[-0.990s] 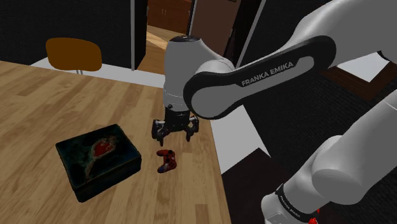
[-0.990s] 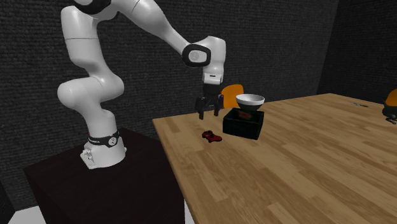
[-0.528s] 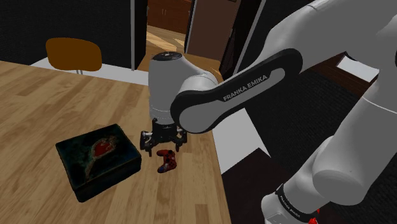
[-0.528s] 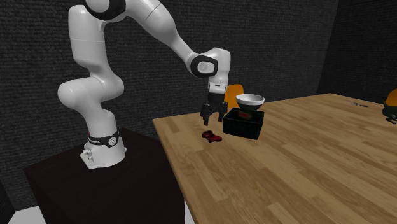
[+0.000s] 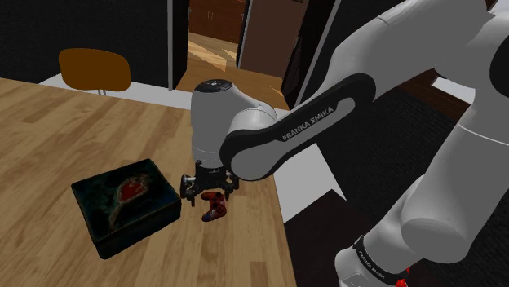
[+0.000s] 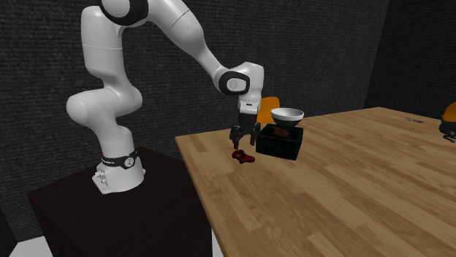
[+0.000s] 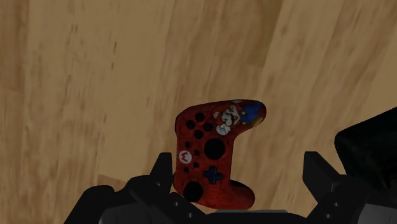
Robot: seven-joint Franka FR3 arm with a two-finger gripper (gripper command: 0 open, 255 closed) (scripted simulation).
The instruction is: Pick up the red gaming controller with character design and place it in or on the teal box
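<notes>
Controller (image 7: 213,153) face-up, grips toward box (image 5: 122,204)

A wooden table (image 6: 351,190) stands before dark walls (image 6: 329,44), orange chair (image 5: 94,69) nearby.

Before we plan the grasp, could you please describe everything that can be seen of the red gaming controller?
The red gaming controller lies flat and face up on the wooden table, close beside the dark box. Its speckled red shell carries black sticks, buttons and a d-pad, with a cartoon character printed on one grip. The open tool hangs just above it, a finger on either side, apparently not touching it.
</notes>
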